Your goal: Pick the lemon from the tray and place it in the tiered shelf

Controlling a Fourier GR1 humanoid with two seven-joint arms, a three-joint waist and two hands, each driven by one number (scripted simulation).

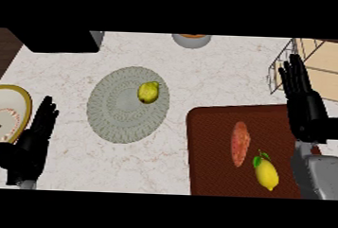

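Observation:
A yellow lemon [266, 173] with a green leaf lies near the front of the dark red tray [212, 150], beside an oblong reddish food item [241, 143]. The wooden tiered shelf [320, 64] with a wire frame stands at the far right. My right hand [303, 104] is open, fingers straight and pointing away, over the tray's right edge between the lemon and the shelf. It touches neither. My left hand [32, 139] rests open at the lower left.
A grey woven round mat [116, 114] in the middle carries a yellow-green pear-like fruit [148, 92]. A gold-rimmed plate [5, 112] sits at the left edge. A grey bowl [192, 40] and a black appliance [59, 40] stand at the back.

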